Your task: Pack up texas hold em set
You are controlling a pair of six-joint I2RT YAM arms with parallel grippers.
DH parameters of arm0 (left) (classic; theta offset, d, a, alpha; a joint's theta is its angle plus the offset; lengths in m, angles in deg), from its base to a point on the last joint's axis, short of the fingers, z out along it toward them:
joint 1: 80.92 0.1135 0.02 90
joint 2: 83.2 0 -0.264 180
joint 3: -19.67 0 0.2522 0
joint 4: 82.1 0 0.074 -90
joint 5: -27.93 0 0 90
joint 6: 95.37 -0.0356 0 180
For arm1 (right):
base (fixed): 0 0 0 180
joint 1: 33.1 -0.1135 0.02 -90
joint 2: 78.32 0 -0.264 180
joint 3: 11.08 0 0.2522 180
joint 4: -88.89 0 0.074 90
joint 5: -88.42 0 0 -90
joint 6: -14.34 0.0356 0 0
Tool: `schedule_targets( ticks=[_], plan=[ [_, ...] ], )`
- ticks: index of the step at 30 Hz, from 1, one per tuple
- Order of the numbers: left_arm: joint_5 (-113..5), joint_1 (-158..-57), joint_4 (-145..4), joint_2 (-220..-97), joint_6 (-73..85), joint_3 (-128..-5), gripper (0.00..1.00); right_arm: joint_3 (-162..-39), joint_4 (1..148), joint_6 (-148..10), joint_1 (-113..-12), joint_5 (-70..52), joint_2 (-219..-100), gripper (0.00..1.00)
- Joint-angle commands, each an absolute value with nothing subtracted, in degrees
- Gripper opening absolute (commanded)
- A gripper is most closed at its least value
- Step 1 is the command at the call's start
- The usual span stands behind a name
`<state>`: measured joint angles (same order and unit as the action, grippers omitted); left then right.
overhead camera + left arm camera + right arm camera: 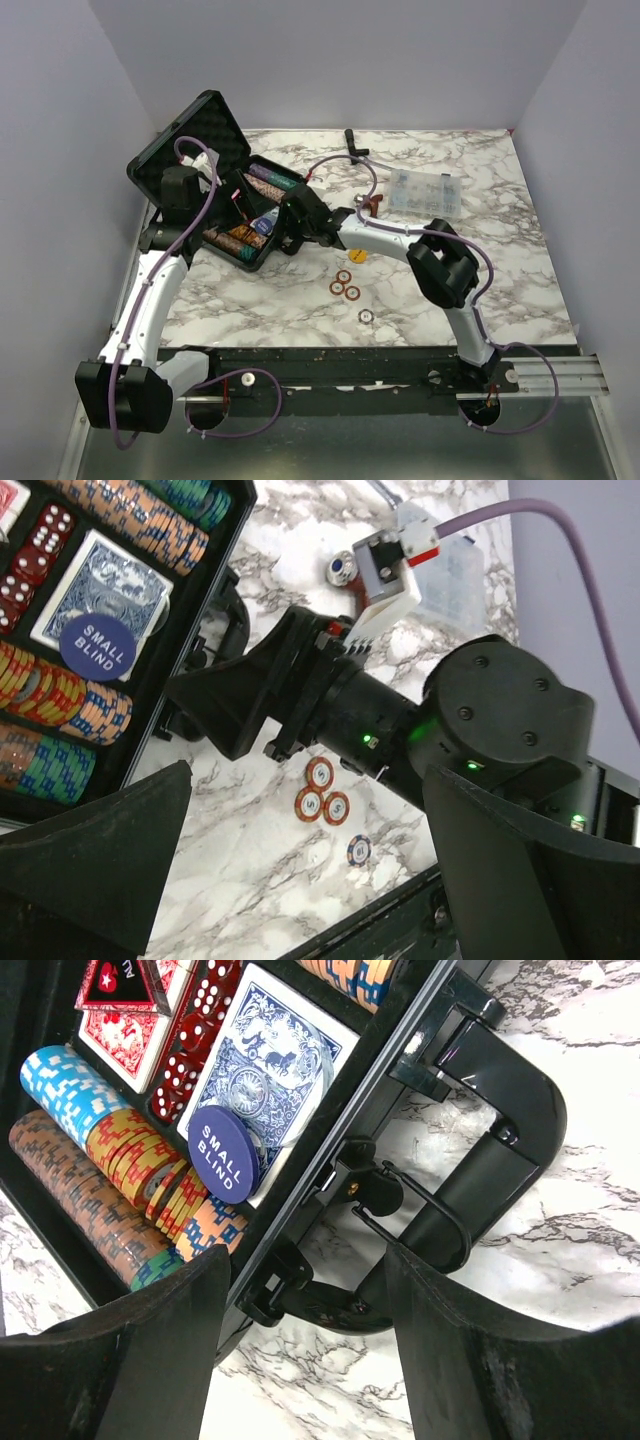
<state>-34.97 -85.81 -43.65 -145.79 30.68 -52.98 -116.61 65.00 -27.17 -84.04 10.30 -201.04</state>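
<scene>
Right gripper (308,1275): jaws spread, straddling the briefcase (340,1130) front edge; handle (505,1110) just ahead.
Left gripper (308,780): jaws spread, empty; open briefcase beneath.

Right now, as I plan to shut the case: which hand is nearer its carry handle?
Right. The right hand is open at the handle; the left hand hangs open over the case interior, farther back.

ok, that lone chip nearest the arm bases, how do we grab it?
Pinch the lone chip across its rim, coming straight down from above. It lies flat on the marble table, so only its thin edge offers opposing faces. It sits apart from the three clustered chips, so fingers likely have room either side.
</scene>
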Motion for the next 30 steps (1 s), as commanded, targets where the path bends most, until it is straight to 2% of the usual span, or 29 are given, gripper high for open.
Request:
schedule_targets(
  ticks=[1, 12, 20, 28, 30],
  plan=[
    [-32.7, -85.5, -45.0, -145.8, 30.1, -49.9, 0.97, -117.1, 64.0, -23.9, -85.6, 14.0, -203.6, 0.66],
    [-32.9, -85.4, -43.9, -145.9, 28.6, -50.2, 0.97, -123.9, 56.2, -23.2, -88.5, 23.8, -210.7, 0.62],
    [-34.6, -85.4, -41.2, -146.6, 26.1, -52.9, 0.97, -120.6, 53.9, -24.5, -90.4, 25.4, -209.9, 0.42],
    [-36.3, -85.5, -35.9, -151.1, 21.5, -56.7, 0.97, -108.7, 56.1, -22.3, -90.7, 24.7, -203.6, 0.25],
    [-35.8, -85.5, -36.4, -151.7, 22.4, -56.3, 0.97, -106.4, 56.1, -22.4, -90.7, 25.7, -202.5, 0.24]
  ],
)
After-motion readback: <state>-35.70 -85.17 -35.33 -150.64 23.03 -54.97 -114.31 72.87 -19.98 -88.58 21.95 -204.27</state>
